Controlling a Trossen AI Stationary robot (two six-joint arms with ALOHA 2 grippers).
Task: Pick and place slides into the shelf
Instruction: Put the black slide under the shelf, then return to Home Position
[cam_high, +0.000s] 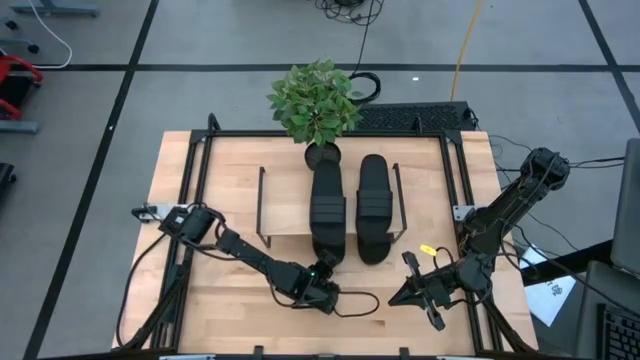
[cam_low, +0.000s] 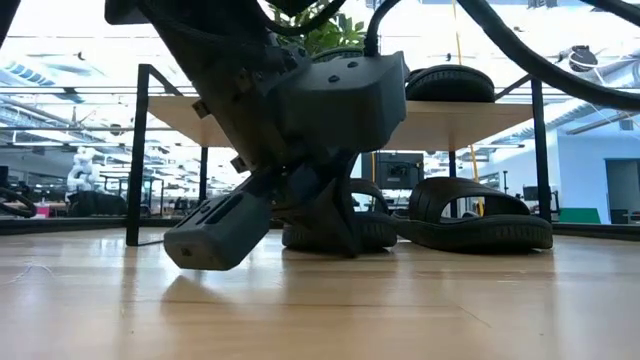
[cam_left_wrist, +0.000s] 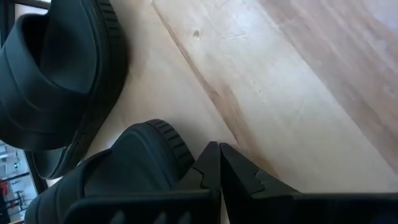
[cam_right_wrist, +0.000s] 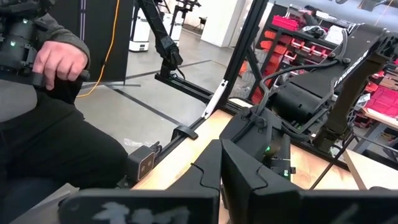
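The shelf (cam_high: 285, 212) stands mid-table, with its plank top (cam_low: 470, 120) raised on dark end frames. Two black slides (cam_high: 327, 195) (cam_high: 375, 195) lie on the plank. Two more lie on the table beneath it (cam_low: 330, 232) (cam_low: 470, 222), their near ends sticking out (cam_high: 372, 250). My left gripper (cam_left_wrist: 219, 152) is shut and low over the table at the near end of the left lower slide (cam_left_wrist: 134, 165). My right gripper (cam_right_wrist: 221, 149) is also shut and hovers near the table's right near corner (cam_high: 410, 290), touching nothing. My left gripper has its shut fingers right beside the rounded near end (cam_left_wrist: 168, 140) of the left lower slide, with the outer side of one finger (cam_left_wrist: 202, 171) next to the ribbed sole rim. I cannot tell whether it touches the rim. The slide lies flat on the table.
A potted plant (cam_high: 315, 100) stands at the shelf's far side. A small yellow thing (cam_high: 428, 249) lies right of the shelf. Black frame rails (cam_high: 460, 190) line the table's edges. A seated person (cam_right_wrist: 50, 124) is beside the table. Bare wood (cam_left_wrist: 298, 81) stretches along the near side.
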